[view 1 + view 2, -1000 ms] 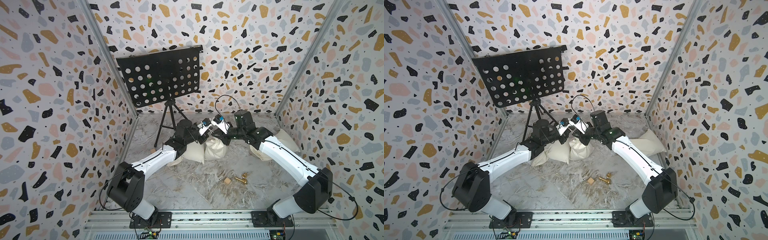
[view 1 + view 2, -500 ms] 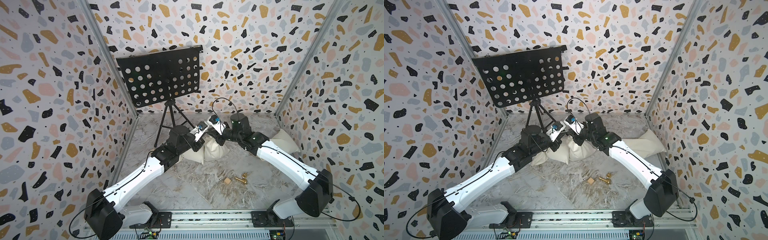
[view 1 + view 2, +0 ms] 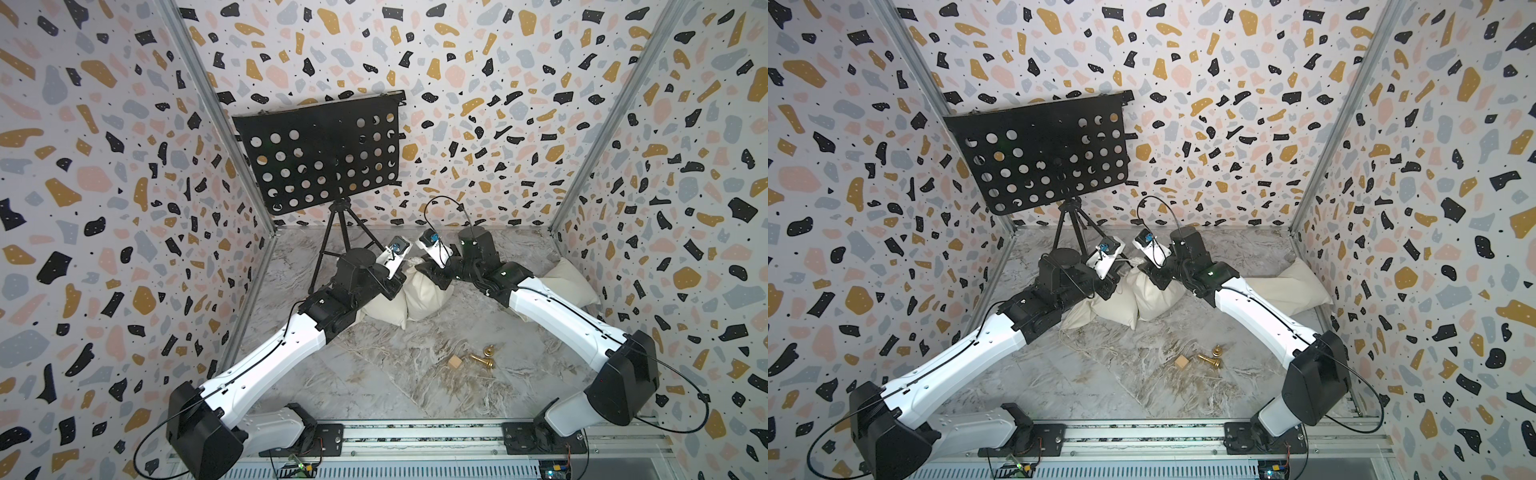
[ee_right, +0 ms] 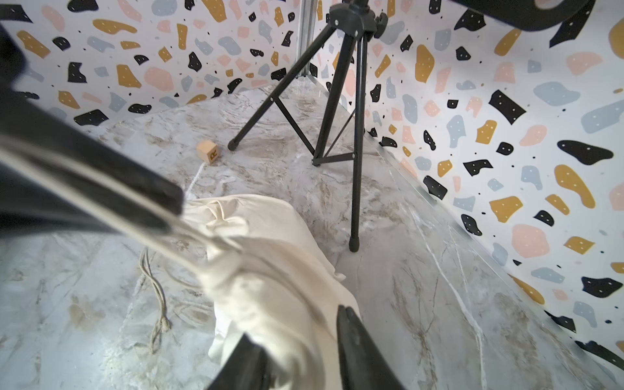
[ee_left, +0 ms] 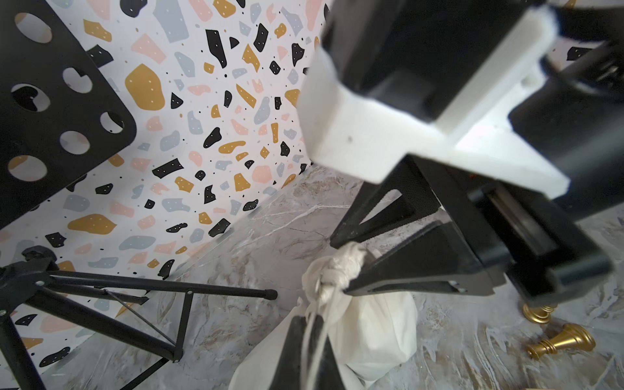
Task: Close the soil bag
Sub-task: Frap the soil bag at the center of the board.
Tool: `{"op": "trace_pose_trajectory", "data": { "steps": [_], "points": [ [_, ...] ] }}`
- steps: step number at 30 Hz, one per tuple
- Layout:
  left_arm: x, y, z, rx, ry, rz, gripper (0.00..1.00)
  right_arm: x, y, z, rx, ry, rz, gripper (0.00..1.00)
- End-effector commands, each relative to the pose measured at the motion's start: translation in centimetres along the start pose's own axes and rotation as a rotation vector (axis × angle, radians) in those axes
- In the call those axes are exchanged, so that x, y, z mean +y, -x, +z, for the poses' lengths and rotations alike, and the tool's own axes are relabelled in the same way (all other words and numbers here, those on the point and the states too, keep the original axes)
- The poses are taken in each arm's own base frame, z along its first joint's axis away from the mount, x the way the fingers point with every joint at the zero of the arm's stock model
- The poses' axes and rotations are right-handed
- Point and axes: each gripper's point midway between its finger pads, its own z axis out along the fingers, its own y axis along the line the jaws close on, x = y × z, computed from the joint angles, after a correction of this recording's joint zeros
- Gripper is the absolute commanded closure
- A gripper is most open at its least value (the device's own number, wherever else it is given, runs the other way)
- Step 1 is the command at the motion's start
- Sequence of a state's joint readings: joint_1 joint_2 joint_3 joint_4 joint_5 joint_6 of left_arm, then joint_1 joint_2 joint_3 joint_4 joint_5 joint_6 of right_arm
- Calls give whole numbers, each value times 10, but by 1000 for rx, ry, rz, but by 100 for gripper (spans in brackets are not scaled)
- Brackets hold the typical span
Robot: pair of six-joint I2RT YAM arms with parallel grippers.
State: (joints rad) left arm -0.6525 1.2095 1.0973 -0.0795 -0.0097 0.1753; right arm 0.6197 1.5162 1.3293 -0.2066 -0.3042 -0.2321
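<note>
The soil bag [image 3: 428,291] is a cream cloth sack standing mid-table, its neck [image 5: 344,260] bunched tight. In both top views the two grippers meet above it. My left gripper [image 5: 309,319] is shut on the bag's drawstring [image 5: 315,304], which runs taut from the neck to the fingertips. The right wrist view shows that same gripper [image 4: 174,216] with the cord [image 4: 101,189] along it. My right gripper [image 4: 297,324] is open, one finger [image 4: 354,337] on each side of the gathered neck [image 4: 270,290]. From the left wrist view, the right gripper [image 5: 339,265] straddles the neck.
A black music stand [image 3: 320,158] on a tripod [image 4: 354,135] stands behind the bag. Another cream sack [image 3: 382,311] lies against the bag and a cream cushion [image 3: 569,278] at the right wall. A wooden cube [image 3: 455,362], gold chess pieces [image 3: 484,359] and loose string [image 3: 1084,345] lie nearer the front.
The right gripper's jaws have parted around the bag's neck. The left arm has stretched out high above the table, with its gripper still shut on the drawstring.
</note>
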Motion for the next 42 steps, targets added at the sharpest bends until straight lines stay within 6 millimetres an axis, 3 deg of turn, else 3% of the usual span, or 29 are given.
{"op": "trace_pose_trajectory", "data": {
  "steps": [1,7,12,19,28,36,39,42],
  "points": [
    [23,88,-39,-299,71,-47,100,-1,5,-16,-30,2,5,57],
    [22,83,-26,-269,65,-33,100,25,33,-15,-107,83,-44,46],
    [19,82,-23,-276,49,-58,100,31,56,-24,-191,61,-69,35],
    [18,82,-23,-272,46,-59,100,34,79,-42,-266,52,-75,34],
    [9,84,-26,-290,-7,-51,100,29,85,-32,-253,48,-73,59],
    [-4,88,-34,-322,-77,-19,100,38,86,-27,-234,114,-90,66],
    [-6,88,-38,-331,-89,-3,100,42,85,-26,-210,145,-114,81],
    [-12,89,-43,-343,-119,17,100,46,80,-22,-184,172,-122,89]
  ]
}}
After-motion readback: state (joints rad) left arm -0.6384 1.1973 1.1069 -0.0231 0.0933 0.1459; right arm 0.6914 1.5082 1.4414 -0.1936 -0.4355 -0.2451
